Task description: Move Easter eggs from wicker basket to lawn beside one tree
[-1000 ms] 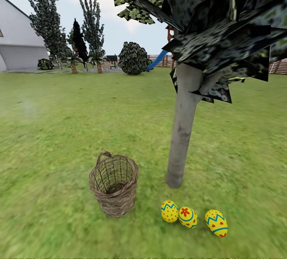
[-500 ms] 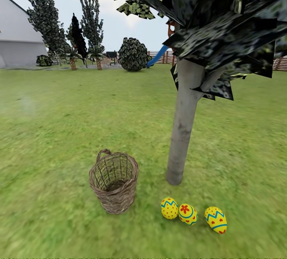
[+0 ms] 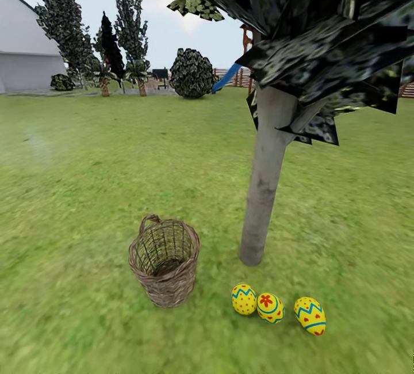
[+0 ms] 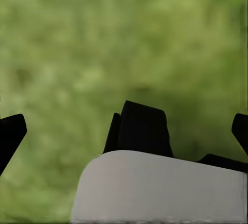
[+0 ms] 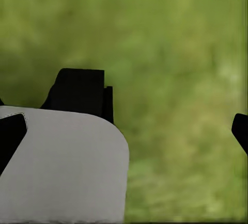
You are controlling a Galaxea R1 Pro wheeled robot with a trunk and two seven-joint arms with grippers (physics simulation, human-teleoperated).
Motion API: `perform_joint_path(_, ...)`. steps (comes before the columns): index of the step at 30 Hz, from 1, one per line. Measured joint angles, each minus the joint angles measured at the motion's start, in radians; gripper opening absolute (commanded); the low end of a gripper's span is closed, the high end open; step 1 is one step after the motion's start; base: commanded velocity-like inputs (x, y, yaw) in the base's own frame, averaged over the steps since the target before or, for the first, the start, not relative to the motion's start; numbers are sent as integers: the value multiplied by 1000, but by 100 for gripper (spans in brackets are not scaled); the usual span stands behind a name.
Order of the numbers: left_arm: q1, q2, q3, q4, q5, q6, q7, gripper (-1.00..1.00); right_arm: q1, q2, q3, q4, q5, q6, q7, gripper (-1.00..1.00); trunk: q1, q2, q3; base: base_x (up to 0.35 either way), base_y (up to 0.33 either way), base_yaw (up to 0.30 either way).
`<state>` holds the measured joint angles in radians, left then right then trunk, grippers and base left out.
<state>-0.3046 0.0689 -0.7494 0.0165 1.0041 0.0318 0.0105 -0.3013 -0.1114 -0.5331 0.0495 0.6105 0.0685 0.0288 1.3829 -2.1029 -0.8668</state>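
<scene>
A pale grey house (image 3: 26,52) is seen at ten o'clock, its roof sloping down to the right. Three tall, narrow dark trees (image 3: 60,14) are ranged beside it — short palms (image 3: 104,77) at their feet. A round dark bush (image 3: 192,73) is set near twelve o'clock, under an overcast sky (image 3: 167,23).

1. The head view has tilted slightly downward: distant house (image 3: 26,52) and fence (image 3: 407,91) sit higher in frame.
2. Wicker basket (image 3: 164,262), tree (image 3: 263,184) and three Easter eggs (image 3: 270,306) appear shifted upward accordingly; no movement among themselves.
</scene>
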Motion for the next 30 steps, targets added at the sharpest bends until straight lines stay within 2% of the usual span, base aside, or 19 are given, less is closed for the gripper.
perform_joint_path(6,0,-8,0,0,0,0,2,100,0,0,0,0,0,1,1,100,-23,42,9,0,0,0)
perform_joint_path(30,0,-11,0,0,0,2,-1,100,0,0,0,-3,-10,17,-11,100,-115,210,44,0,0,0)
